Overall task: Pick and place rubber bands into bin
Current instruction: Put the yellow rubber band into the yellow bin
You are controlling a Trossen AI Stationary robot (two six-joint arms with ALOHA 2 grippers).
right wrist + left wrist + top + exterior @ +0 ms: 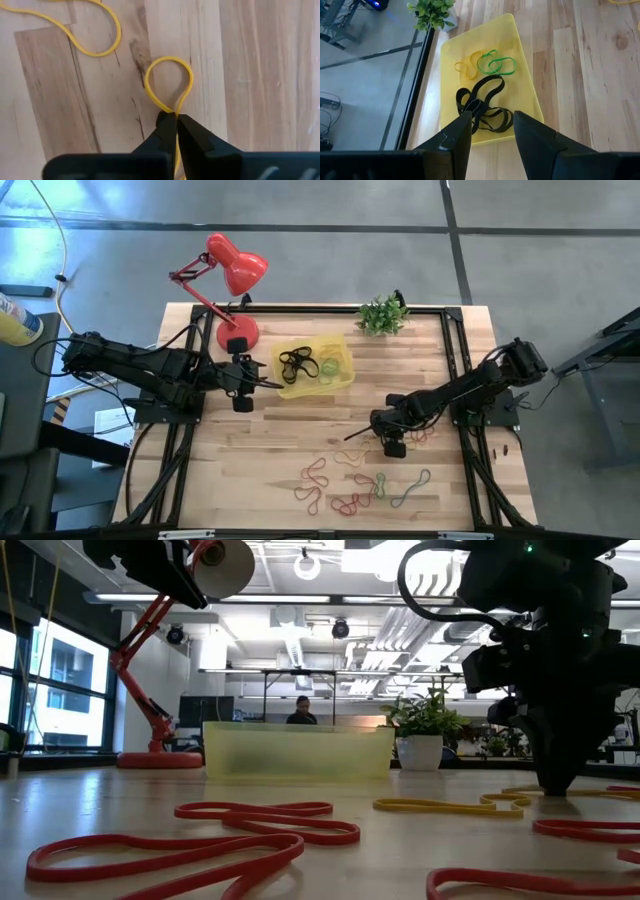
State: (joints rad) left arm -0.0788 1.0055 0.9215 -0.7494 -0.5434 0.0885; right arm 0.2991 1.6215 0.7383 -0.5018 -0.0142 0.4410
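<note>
Pale wooden planks are spreading under both arms. At the left, the left gripper [262, 383] is slanting down toward the bin [343, 376], fingers parted and empty; its wrist view is showing black, green and orange bands inside. Rightward, the right gripper [176, 120] is angling down, pinching a yellow rubber band [169, 82] on the table, with loose rubber bands [352, 492] lying nearer the front edge.

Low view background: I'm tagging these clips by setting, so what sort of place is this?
Probably an open-plan office or lab: long ceiling lights, tall windows and a person at a desk beyond the wooden table, with its yellow bin and red desk lamp.
</note>
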